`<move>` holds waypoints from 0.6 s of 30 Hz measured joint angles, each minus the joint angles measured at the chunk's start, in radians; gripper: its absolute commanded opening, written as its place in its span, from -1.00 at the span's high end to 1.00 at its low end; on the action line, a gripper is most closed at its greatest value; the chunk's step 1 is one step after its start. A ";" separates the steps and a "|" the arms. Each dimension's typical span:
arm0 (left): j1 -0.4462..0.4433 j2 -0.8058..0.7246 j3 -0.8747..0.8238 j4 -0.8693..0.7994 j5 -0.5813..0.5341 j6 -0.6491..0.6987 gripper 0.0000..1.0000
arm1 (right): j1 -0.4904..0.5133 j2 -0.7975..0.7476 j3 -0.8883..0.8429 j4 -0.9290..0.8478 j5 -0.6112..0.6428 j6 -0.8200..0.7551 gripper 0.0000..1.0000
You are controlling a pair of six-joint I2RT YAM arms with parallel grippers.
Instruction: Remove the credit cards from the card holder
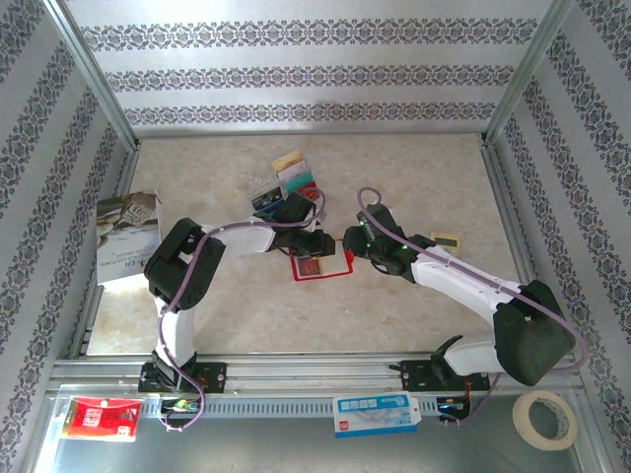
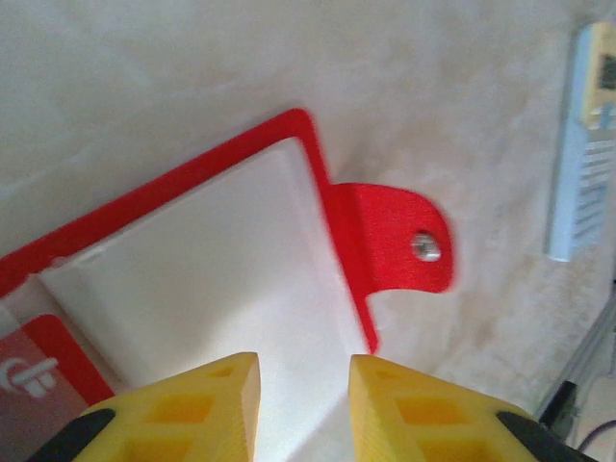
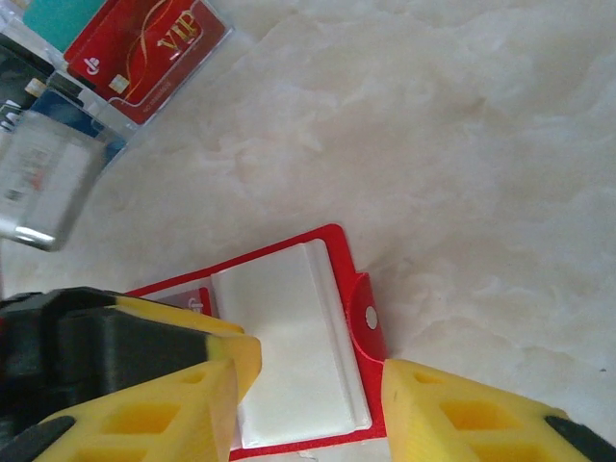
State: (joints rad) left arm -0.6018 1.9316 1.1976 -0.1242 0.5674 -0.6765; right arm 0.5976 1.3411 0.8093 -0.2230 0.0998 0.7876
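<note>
Your left gripper [image 2: 303, 375] has its jaws a little apart, pinching nothing, right over the open card holder [image 2: 192, 260]. That's lying flat, long axis left-right, tab toward the right arm, with a red card [image 2: 38, 371] in its left pocket, so the left arm's closer. The right gripper [image 3: 318, 364] is partly open, straddling the tab end. Only readable writing: "VIP" on the loose VIP card [image 3: 144, 48]

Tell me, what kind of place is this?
Probably a lab test booth: patterned panels in a metal frame box in a table, a left arm and a right arm are bolted at its edge, and a red card holder lies on it.
</note>
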 measured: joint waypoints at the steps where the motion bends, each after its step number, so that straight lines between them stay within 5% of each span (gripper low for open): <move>1: 0.002 -0.022 -0.007 0.009 0.000 -0.001 0.35 | -0.001 -0.004 -0.001 0.003 -0.004 0.000 0.09; 12: 0.121 -0.154 -0.134 0.072 0.000 -0.016 0.29 | 0.005 -0.018 0.002 0.059 -0.095 -0.041 0.09; 18: 0.175 -0.208 -0.252 0.114 -0.005 -0.067 0.38 | 0.087 0.108 0.117 0.064 -0.159 -0.090 0.17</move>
State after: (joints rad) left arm -0.4263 1.7237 0.9459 -0.0105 0.5625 -0.7437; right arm 0.6849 1.4487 0.9268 -0.1593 -0.0589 0.6979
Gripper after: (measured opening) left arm 0.331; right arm 0.432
